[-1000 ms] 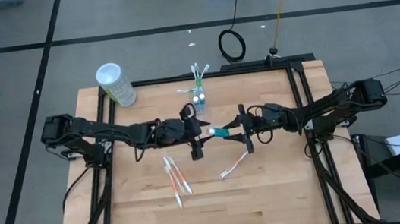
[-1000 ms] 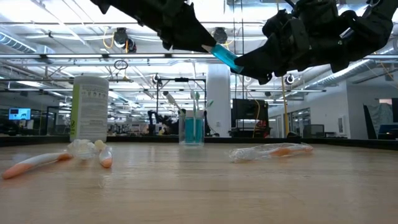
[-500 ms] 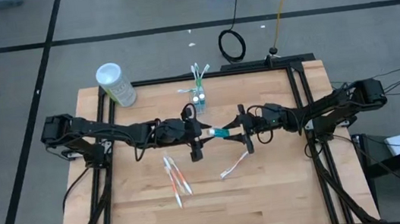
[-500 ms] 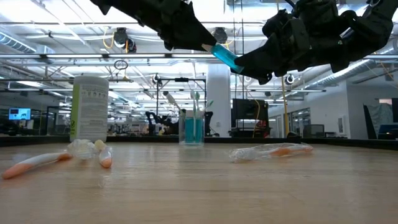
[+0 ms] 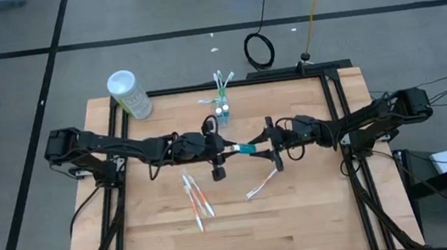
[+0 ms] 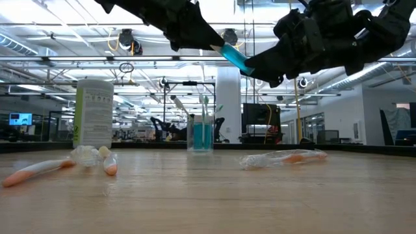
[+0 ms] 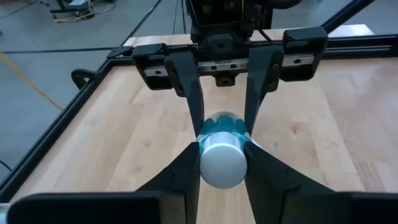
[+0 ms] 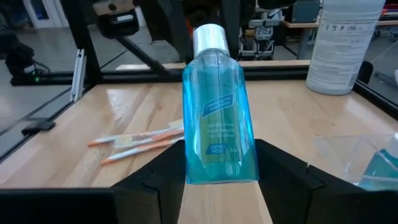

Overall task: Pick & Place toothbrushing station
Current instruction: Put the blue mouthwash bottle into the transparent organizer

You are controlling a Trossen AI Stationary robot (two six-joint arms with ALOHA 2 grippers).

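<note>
A small blue bottle [image 5: 245, 149] with a white cap hangs in the air over the table's middle, between my two grippers. My left gripper [image 5: 228, 150] is shut on its cap end. My right gripper [image 5: 259, 148] is shut on its wide blue end. In the low view the bottle [image 6: 235, 58] is high above the table. A clear cup [image 5: 222, 108] stands on its base at the far middle, with toothbrushes and blue bottles upright in it. Orange-accented toothbrushes [image 5: 197, 198] lie flat on the table, and one more [image 5: 262, 185] lies to their right. My left gripper pinches the bottle's white cap [image 7: 222, 165] between its two fingertips, coming level from the table's left, along the bottle. The bottle is lifted clear of the table. My right gripper pinches the bottle's wide blue bottom end [image 8: 219, 163] between its two fingers, coming level from the table's right, along the bottle. The bottle sticks out beyond the fingers toward the left gripper, its cap end [image 6: 221, 48] a little higher.
A white canister with green print [image 5: 130, 94] stands at the table's far left corner. A black frame [image 5: 339, 128] runs along the table's edges. Bare wood lies toward the near edge [image 5: 255, 241].
</note>
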